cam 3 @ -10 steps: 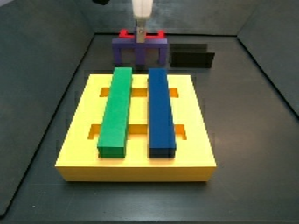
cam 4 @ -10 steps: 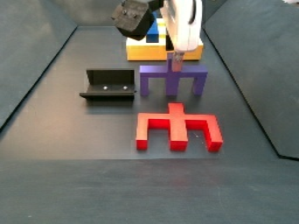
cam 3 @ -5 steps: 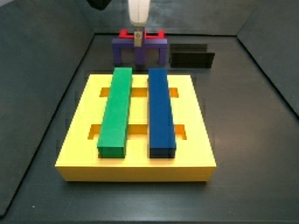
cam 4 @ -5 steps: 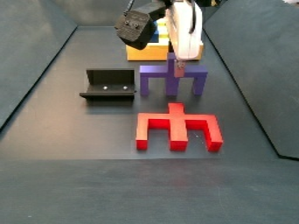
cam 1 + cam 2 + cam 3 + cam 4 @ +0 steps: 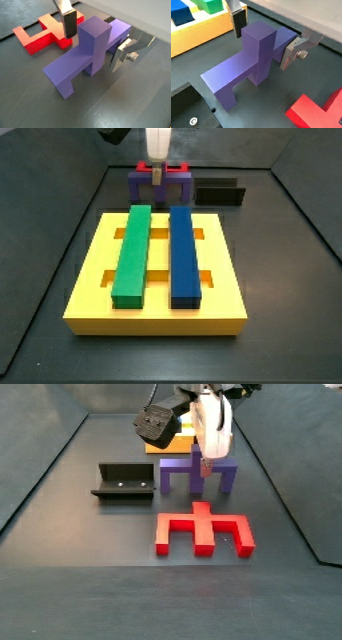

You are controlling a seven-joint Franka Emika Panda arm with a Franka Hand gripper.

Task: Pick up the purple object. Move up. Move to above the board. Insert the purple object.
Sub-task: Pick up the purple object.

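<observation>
The purple object [image 5: 83, 60] [image 5: 248, 67] lies on the dark floor behind the board [image 5: 94, 278] [image 5: 198, 31], with one leg pointing up. My gripper [image 5: 93, 40] [image 5: 264, 40] straddles that raised leg. One dark pad [image 5: 69, 25] stands a small gap away from it, and the other finger [image 5: 120, 56] is close beside it. The jaws are open and hold nothing. In both side views the gripper [image 5: 159, 171] [image 5: 207, 456] hangs low over the purple object [image 5: 143, 186] [image 5: 198, 476].
A red notched piece [image 5: 201, 532] [image 5: 41, 34] lies beside the purple object. The black fixture [image 5: 123, 482] [image 5: 221, 194] stands next to it. The board carries a long green bar [image 5: 134, 253] and a blue bar [image 5: 183, 253]. Dark walls enclose the floor.
The gripper has come down a little over the purple object's raised leg. The pieces on the floor have not moved.
</observation>
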